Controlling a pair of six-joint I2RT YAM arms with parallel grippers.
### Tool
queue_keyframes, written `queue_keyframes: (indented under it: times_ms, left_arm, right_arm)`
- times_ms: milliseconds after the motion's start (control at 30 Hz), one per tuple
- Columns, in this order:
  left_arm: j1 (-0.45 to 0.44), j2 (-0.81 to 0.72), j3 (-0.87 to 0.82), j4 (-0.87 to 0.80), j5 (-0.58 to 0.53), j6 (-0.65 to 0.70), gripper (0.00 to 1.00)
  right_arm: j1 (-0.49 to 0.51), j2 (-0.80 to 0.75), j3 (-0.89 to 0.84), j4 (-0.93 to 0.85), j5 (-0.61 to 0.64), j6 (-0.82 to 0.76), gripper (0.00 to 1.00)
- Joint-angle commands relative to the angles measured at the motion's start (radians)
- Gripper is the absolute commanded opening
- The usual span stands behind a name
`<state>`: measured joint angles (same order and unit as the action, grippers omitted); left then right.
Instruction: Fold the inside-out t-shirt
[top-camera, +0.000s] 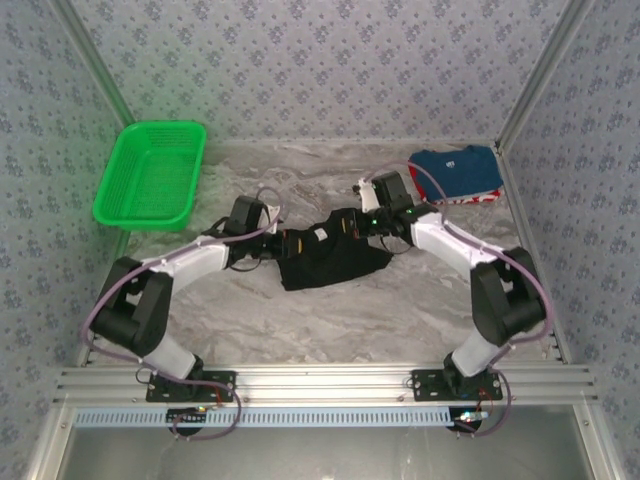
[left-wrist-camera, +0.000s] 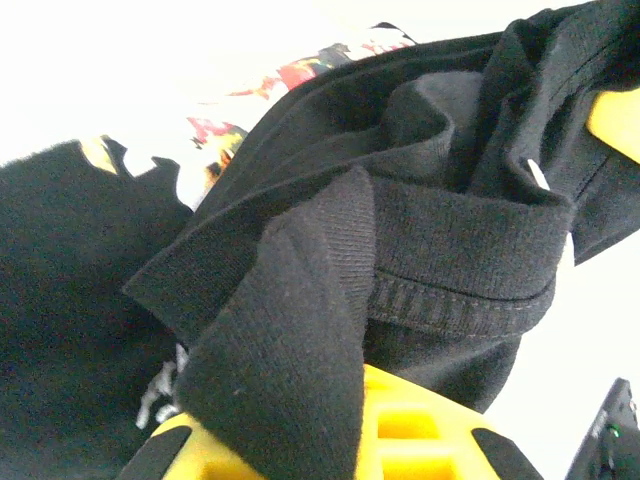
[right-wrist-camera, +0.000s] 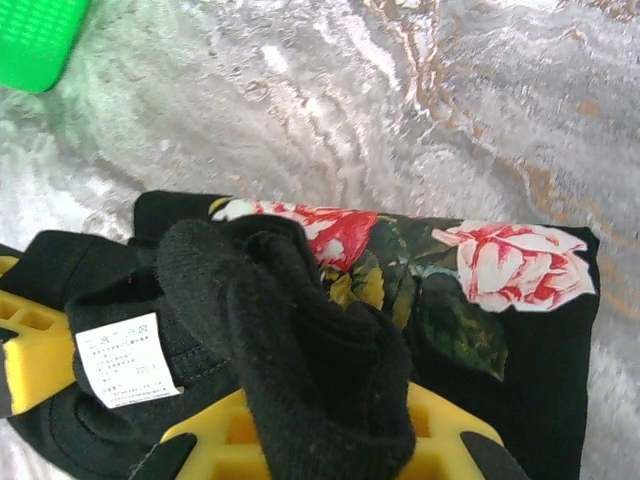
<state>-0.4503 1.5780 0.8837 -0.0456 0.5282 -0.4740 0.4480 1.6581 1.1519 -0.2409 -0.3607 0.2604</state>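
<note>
The inside-out t-shirt (top-camera: 330, 262), black, hangs bunched in mid-table between both grippers. My left gripper (top-camera: 283, 243) is shut on its left end, and a ribbed hem (left-wrist-camera: 300, 330) drapes over the yellow fingers (left-wrist-camera: 420, 430). My right gripper (top-camera: 362, 225) is shut on the right end, with a thick fold of black fabric (right-wrist-camera: 310, 350) clamped between its yellow fingers (right-wrist-camera: 445, 440). A red-rose print patch (right-wrist-camera: 450, 270) and a white label (right-wrist-camera: 125, 360) show on the shirt in the right wrist view. The two grippers are close together.
A green basket (top-camera: 150, 175) stands at the back left. A folded blue shirt with red trim (top-camera: 455, 175) lies at the back right by the wall. Grey marbled tabletop (top-camera: 330, 330) lies in front of the shirt.
</note>
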Motion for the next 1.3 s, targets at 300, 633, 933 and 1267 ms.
queue_keyframes:
  times_ms: [300, 633, 933, 1267]
  left_arm:
    - [0.052, 0.129, 0.068, 0.043, -0.101, 0.002, 0.04]
    - [0.086, 0.156, 0.032, 0.076, -0.267, 0.041, 0.3]
    - [0.087, 0.074, 0.046, -0.019, -0.422, 0.061, 0.51]
    - [0.066, -0.105, 0.025, -0.126, -0.368, 0.051, 0.76]
  right_arm:
    - [-0.013, 0.378, 0.366, -0.139, 0.018, -0.103, 0.0]
    - [-0.021, 0.542, 0.502, -0.205, 0.083, -0.104, 0.19]
    - [-0.057, 0.459, 0.564, -0.308, 0.12, -0.113, 0.41]
    - [-0.106, 0.218, 0.288, -0.316, 0.149, -0.067, 0.63]
